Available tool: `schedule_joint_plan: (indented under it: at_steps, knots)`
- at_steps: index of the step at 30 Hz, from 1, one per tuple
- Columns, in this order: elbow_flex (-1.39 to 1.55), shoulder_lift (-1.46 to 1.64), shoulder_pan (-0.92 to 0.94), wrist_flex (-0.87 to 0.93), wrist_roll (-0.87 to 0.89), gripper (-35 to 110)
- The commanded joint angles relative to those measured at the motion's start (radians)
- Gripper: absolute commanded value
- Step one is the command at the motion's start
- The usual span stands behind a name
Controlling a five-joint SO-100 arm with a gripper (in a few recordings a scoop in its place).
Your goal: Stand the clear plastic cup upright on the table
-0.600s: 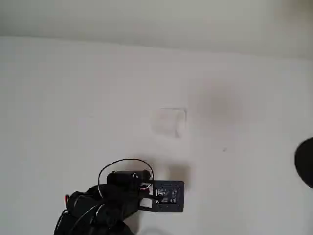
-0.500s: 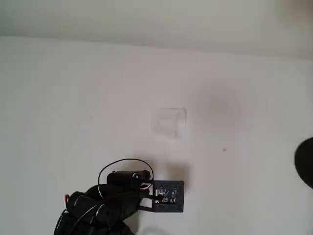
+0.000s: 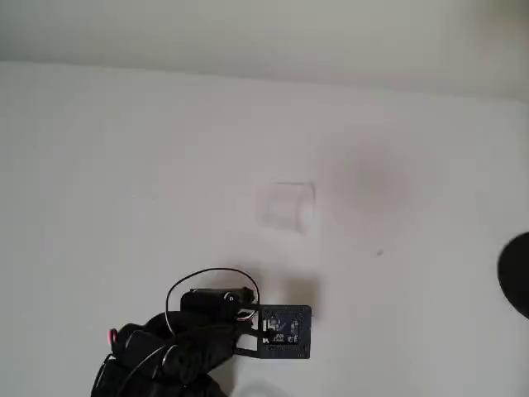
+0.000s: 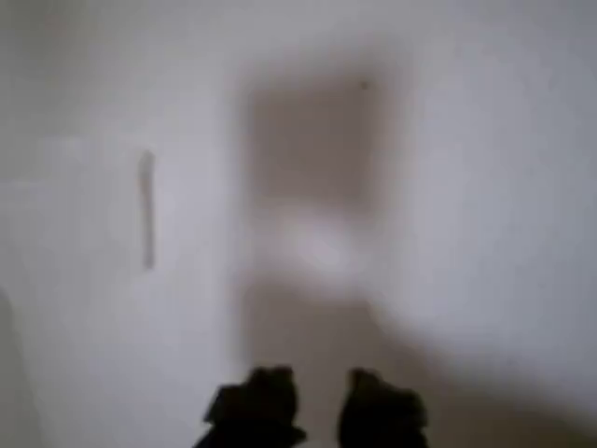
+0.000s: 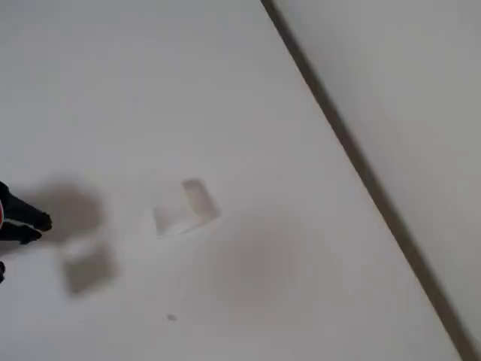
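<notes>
The clear plastic cup (image 3: 286, 205) lies on its side on the white table (image 3: 124, 165), a faint whitish outline near the middle of the overhead view. It also lies tipped over in the fixed view (image 5: 186, 209), and is a blurred shape at the left of the wrist view (image 4: 84, 210). My black arm (image 3: 198, 331) is at the bottom edge, well short of the cup. My gripper (image 4: 314, 411) hovers over bare table, its two dark fingertips (image 4: 256, 406) slightly apart with nothing between them. At the fixed view's left edge the gripper (image 5: 36, 228) points toward the cup.
A dark round object (image 3: 517, 273) sits at the right edge of the overhead view. The table's far edge meets a wall (image 3: 264, 33) at the top. In the fixed view that edge (image 5: 353, 158) runs diagonally. A small speck (image 3: 379, 253) lies right of the cup.
</notes>
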Motion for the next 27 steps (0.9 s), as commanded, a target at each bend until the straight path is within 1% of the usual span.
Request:
schedule_joint_plan:
  at_steps: [1, 10, 14, 18, 22, 23, 25, 27]
  knots:
    - [-0.005, 0.005, -0.012, -0.028, -0.012, 8]
    - [-0.005, 0.005, -0.025, -0.028, -0.023, 8]
    - [-0.002, 0.006, -0.075, -0.038, -0.067, 11]
    - [-0.023, 0.006, -0.127, -0.054, -0.152, 14]
    - [-0.069, -0.008, -0.114, -0.110, -0.160, 24]
    - [-0.077, -0.035, -0.115, -0.141, -0.163, 28]
    - [-0.124, -0.163, -0.107, -0.219, -0.166, 36]
    - [-0.236, -0.376, -0.101, -0.262, -0.152, 41]
